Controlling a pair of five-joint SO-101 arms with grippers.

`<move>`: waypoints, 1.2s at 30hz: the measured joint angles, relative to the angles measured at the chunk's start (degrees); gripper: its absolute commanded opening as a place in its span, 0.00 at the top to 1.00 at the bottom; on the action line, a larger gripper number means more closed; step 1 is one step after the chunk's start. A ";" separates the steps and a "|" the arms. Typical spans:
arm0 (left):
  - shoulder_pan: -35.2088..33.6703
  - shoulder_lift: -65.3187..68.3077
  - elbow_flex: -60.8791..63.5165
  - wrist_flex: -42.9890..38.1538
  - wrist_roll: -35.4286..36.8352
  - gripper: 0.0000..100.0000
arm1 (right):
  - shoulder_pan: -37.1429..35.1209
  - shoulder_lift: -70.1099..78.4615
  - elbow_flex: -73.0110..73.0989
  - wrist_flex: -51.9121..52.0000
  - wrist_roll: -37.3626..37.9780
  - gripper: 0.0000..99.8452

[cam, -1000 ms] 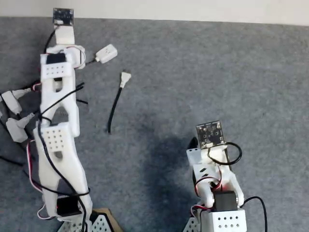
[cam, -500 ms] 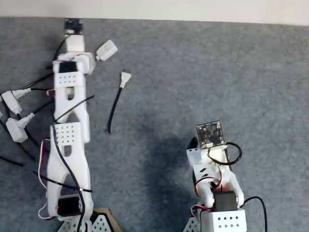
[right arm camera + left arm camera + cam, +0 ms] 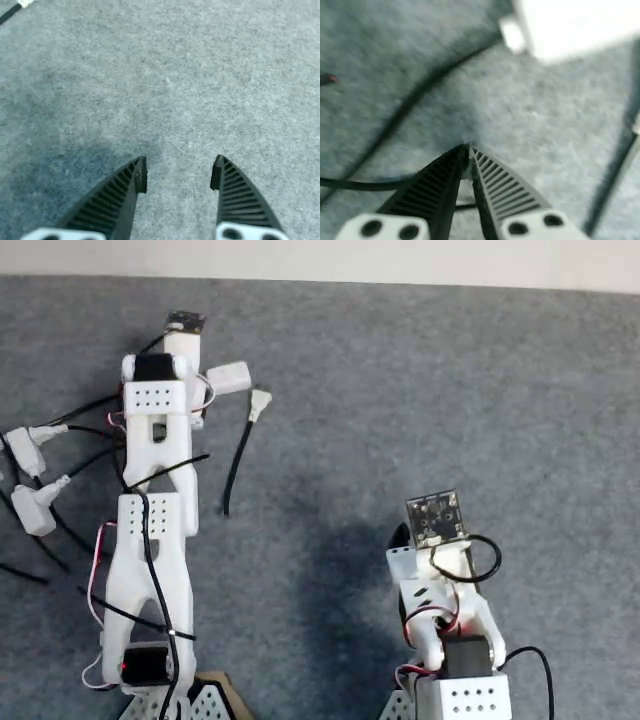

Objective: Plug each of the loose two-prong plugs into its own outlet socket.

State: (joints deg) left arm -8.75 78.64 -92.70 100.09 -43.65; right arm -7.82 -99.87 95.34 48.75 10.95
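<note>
the left arm [image 3: 155, 470] stretches toward the far left part of the grey bench [image 3: 420, 390]. in its wrist view the left hand [image 3: 468, 150] has its two ribbed fingers brought together so the tips meet. a thin black lead [image 3: 370, 185] comes in from the side and crosses low between the fingers; i cannot tell whether it is pinched there.

a white outlet block [image 3: 228, 378] lies just right of the far end of that arm, touching or almost touching it. the loose plug [image 3: 259, 400] lies just right of the block, apart from it, not in any socket. its black cable [image 3: 237, 455] trails nearward across the bench and ends free.

at the left edge of the bench lie two more white connectors, a farther one [image 3: 22, 448] and a nearer one [image 3: 35, 508], each on a dark lead that runs under the left arm.

the right arm [image 3: 440, 580] is folded at the near right, well apart from the plug and the block. the right hand [image 3: 177, 172] is partly open over bare bench, with nothing between its fingers.
</note>
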 measured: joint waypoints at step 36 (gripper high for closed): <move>-1.93 4.31 0.62 -21.80 -0.35 0.90 | 0.00 -0.09 0.00 0.00 0.00 0.79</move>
State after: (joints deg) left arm -10.68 82.95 -92.09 78.29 -44.00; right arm -7.82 -99.96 95.34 48.75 10.95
